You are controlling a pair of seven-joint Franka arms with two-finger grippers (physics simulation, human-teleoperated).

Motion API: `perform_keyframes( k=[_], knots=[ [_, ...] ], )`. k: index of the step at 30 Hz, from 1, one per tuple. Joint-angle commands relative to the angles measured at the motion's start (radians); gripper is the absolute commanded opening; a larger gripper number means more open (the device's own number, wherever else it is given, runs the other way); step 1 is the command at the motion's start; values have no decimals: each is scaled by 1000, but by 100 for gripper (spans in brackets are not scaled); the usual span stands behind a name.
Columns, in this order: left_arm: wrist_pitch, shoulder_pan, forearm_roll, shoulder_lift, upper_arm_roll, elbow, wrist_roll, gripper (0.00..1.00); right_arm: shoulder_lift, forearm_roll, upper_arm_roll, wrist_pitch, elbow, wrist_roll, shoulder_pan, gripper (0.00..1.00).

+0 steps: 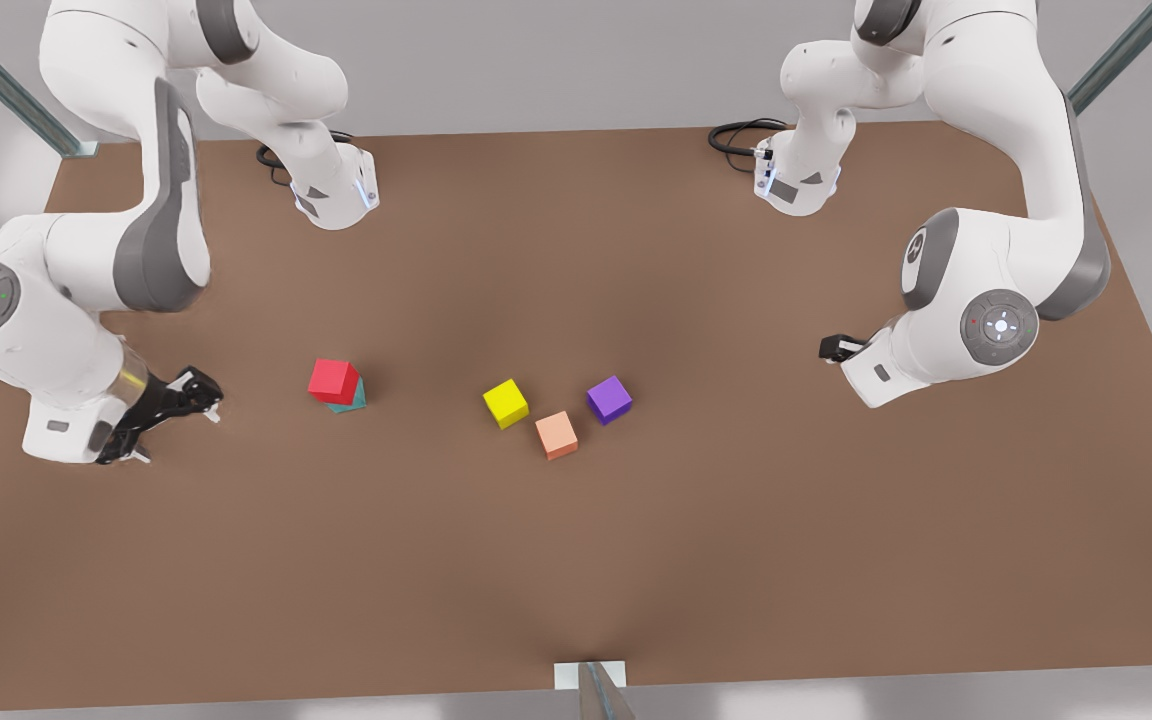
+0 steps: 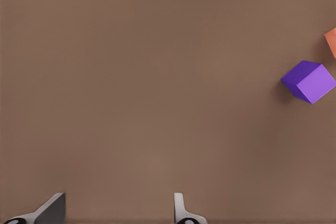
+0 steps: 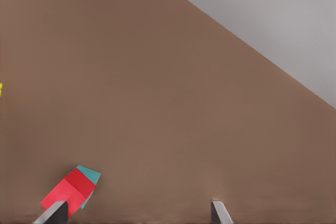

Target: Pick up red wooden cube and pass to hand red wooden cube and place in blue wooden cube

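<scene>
Red wooden cube [image 1: 332, 379] sits on blue wooden cube [image 1: 350, 397], left of centre: stack done. Right gripper [image 1: 179, 408] nearby, left gripper [image 1: 835, 347] far right; your jaws both apart, empty.

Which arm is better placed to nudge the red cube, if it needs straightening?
Probably the right. Its open right gripper is nearest the red wooden cube stacked on the blue wooden cube; the open left gripper waits beyond the purple cube.

5 cubes on the counter [image 1: 576, 560]: 1 red [image 1: 333, 380], 1 teal [image 1: 351, 399], 1 yellow [image 1: 505, 403], 1 salmon [image 1: 557, 435], 1 purple [image 1: 609, 399]. 2 robot arms.
</scene>
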Motion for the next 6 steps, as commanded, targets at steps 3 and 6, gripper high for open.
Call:
perform_keyframes(
  k=[3,6],
  knots=[
    [0,0,1,-1,0,0,-7,100,-31,53,-24,-290,7,558,-12,100],
    [0,0,1,-1,0,0,-7,100,-31,54,-25,-290,6,556,-12,100]
  ],
)
